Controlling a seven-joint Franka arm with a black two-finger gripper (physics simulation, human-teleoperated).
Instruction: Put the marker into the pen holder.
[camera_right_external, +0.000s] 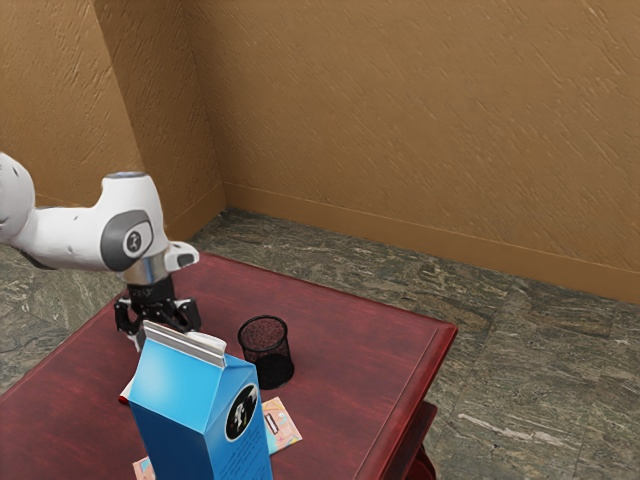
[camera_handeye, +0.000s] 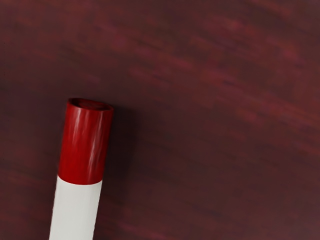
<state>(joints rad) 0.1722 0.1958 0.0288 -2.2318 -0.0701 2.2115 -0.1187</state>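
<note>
Item one: marker (camera_handeye: 82, 150), white barrel with red end; seen close up in the wrist view, end toward the hand's camera, dark counter surface beyond and a soft shadow alongside. In the exterior view, a sliver of white and red just off the carton's nine o'clock side; outside the pen holder, toward half past eight from it and well apart. Whether resting or raised: cannot tell.

Item two: pen holder (camera_right_external: 267, 350), black mesh, round, upright on the red-brown counter (camera_right_external: 345, 350).

Item three: pincer (camera_right_external: 157, 311), black, on a white arm (camera_right_external: 70, 236) reaching in from nine o'clock of the exterior view; between nine and ten o'clock from the pen holder, lower part hidden behind the carton. State, whether wide, narrow or holding: cannot tell.

Item four: carton (camera_right_external: 190, 400), blue, gabled, greyish top seam, dark oval emblem; toward half past seven from the pen holder.

Item five: printed paper (camera_right_external: 283, 422), pastel, flat, partly behind the carton; near six o'clock from the pen holder.
</note>
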